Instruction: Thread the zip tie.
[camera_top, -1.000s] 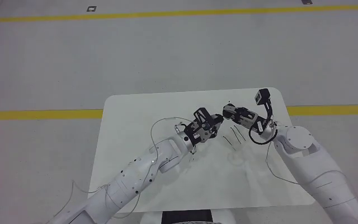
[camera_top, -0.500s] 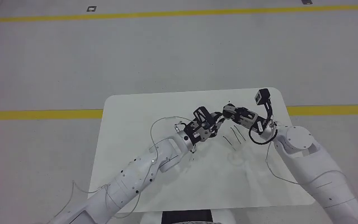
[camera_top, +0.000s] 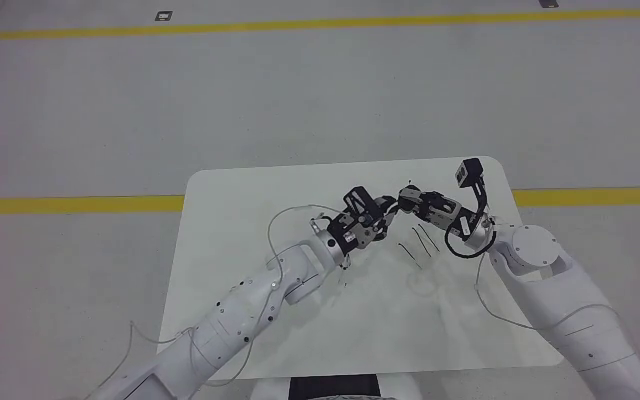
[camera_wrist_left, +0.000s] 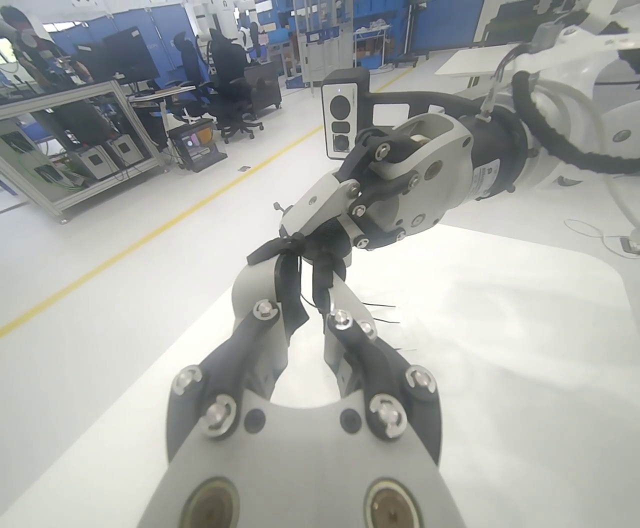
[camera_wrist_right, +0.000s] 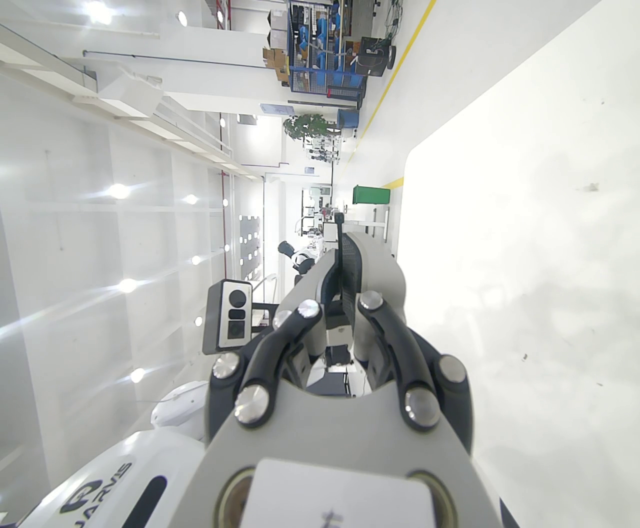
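**Tip to tip, mid-thread**

Top view: the left hand (camera_top: 380, 212) and the right hand (camera_top: 401, 206) meet nose to nose above the white surface (camera_top: 250, 300), close to its far edge and about midway along it. The black zip tie (camera_top: 391, 208) is a small dark speck between them. A few spare ties (camera_top: 417, 247) lie loose on the surface, just nearer than the right hand, toward the right edge.

Left wrist view: the left hand (camera_wrist_left: 297, 272) is raised off the surface, pressed right up to the zip tie (camera_wrist_left: 282, 247), which is bunched into a dark twist at its front with a thin strand trailing back. It cannot be told whether this hand clamps the tie or merely brackets it. The right hand (camera_wrist_left: 305, 235) comes in from the opposite side, pinched narrow on the same twist. The spare ties (camera_wrist_left: 380, 315) show on the surface beyond.

Right wrist view: the right hand (camera_wrist_right: 350, 250) is closed tight on the zip tie (camera_wrist_right: 339, 225), whose thin strap stands out past the fingertips, its small head at the free end. The surface (camera_wrist_right: 500, 250) lies alongside.
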